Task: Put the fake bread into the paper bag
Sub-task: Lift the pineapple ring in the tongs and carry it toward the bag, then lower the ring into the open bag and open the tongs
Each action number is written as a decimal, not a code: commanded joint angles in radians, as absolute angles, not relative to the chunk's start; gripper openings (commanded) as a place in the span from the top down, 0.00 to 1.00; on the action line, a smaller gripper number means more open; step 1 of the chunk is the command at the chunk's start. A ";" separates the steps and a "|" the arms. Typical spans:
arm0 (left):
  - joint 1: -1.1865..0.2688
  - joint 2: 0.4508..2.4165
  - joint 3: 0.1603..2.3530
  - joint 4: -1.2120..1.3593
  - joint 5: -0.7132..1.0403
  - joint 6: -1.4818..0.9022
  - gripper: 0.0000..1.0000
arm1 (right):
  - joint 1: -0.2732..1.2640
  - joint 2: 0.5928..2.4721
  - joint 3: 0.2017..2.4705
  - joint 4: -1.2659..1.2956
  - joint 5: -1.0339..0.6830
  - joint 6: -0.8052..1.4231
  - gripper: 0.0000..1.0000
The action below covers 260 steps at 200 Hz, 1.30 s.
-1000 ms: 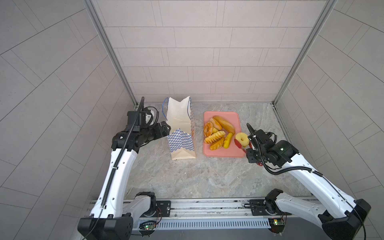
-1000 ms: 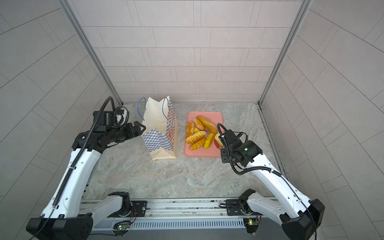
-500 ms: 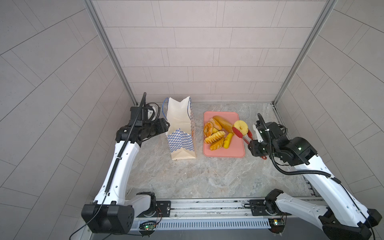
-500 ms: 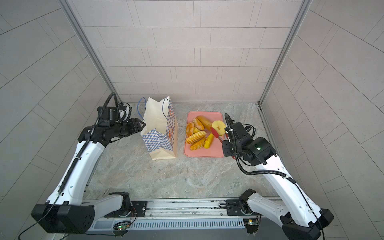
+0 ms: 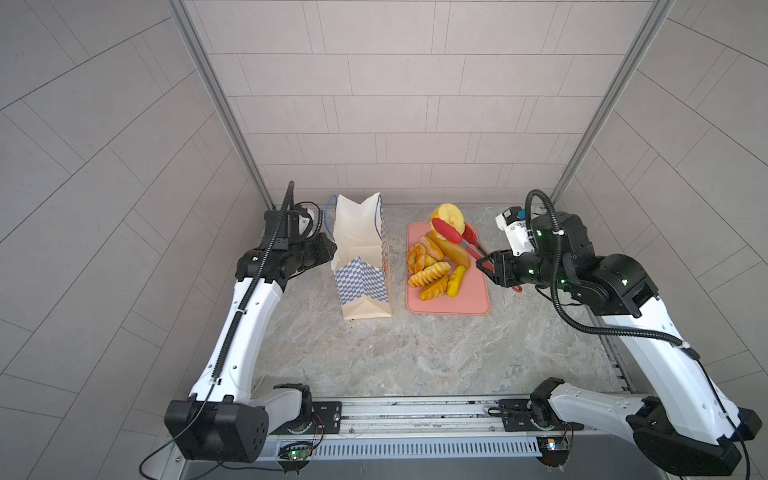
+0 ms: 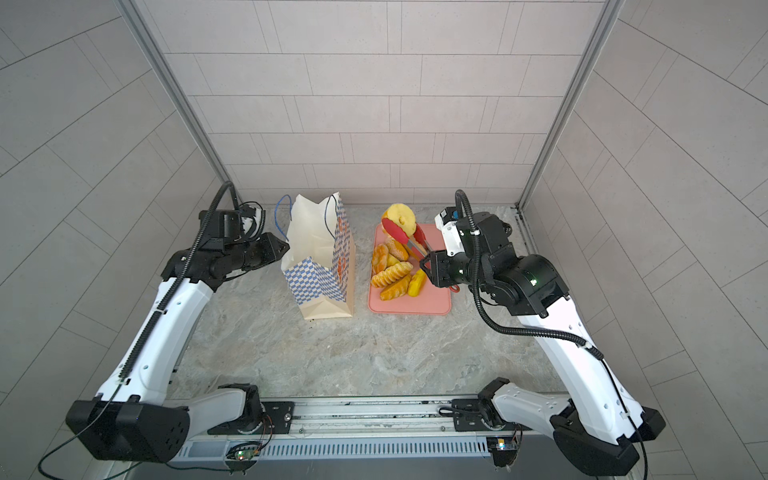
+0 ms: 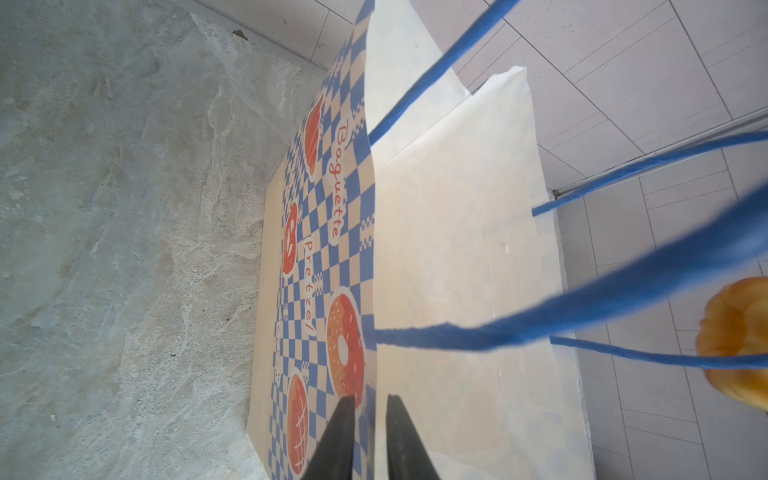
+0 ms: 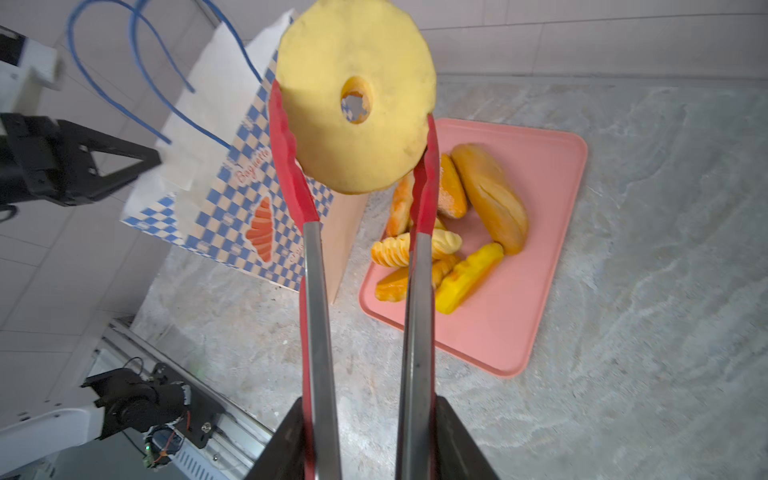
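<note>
Ring doughnut (image 5: 453, 212) gripped in red tongs (image 5: 461, 241), up beside the open paper bag (image 5: 361, 249)

Across the lower middle of both top views, marble table (image 5: 415, 353); left of centre, bag upright with mouth open; just right of it, pink tray (image 5: 469, 299); at the tray's right edge, right gripper (image 5: 484, 266) clamped on the tongs' handles; at the bag's left rim, left gripper (image 5: 330, 249), fingers nearly together astride the wall, pinched or not impossible to tell; tongs closed on the doughnut at the tray's upper end; remaining fake bread (image 5: 432, 266) heaped on the tray's left half, outside the bag.
</note>
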<state>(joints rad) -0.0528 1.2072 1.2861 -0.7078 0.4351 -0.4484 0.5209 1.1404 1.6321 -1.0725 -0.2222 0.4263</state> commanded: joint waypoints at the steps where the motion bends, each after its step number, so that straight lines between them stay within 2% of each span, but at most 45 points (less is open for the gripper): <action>1: -0.058 1.191 1.268 -0.667 0.455 -0.461 0.84 | 0.542 1.164 1.704 -0.964 -0.309 0.440 0.56; 80: -0.058 1.178 1.220 -0.613 0.477 -0.498 0.98 | 0.673 1.268 1.880 -0.838 -0.332 0.483 0.56; 116: -0.058 1.170 1.208 -0.601 0.481 -0.511 0.99 | 0.762 1.334 1.947 -0.818 -0.278 0.479 0.56; 130: -0.058 1.165 1.208 -0.602 0.479 -0.510 0.89 | 0.796 1.359 1.972 -0.822 -0.248 0.468 0.56; 153: -0.058 1.160 1.206 -0.606 0.469 -0.509 0.59 | 0.827 1.397 1.998 -0.835 -0.202 0.459 0.56; 163: -0.058 1.161 1.202 -0.607 0.466 -0.506 0.53 | 0.831 1.406 2.001 -0.837 -0.187 0.460 0.56; 175: -0.057 1.165 1.200 -0.608 0.462 -0.505 0.50 | 0.835 1.416 1.999 -0.838 -0.170 0.462 0.57; 186: -0.058 1.168 1.193 -0.602 0.461 -0.503 0.51 | 0.838 1.421 1.995 -0.835 -0.160 0.465 0.57; 221: -0.058 1.174 1.169 -0.569 0.480 -0.519 0.71 | 0.851 1.444 1.991 -0.818 -0.157 0.479 0.57; 260: -0.058 1.166 1.153 -0.548 0.491 -0.535 0.75 | 0.877 1.461 1.992 -0.806 -0.130 0.494 0.57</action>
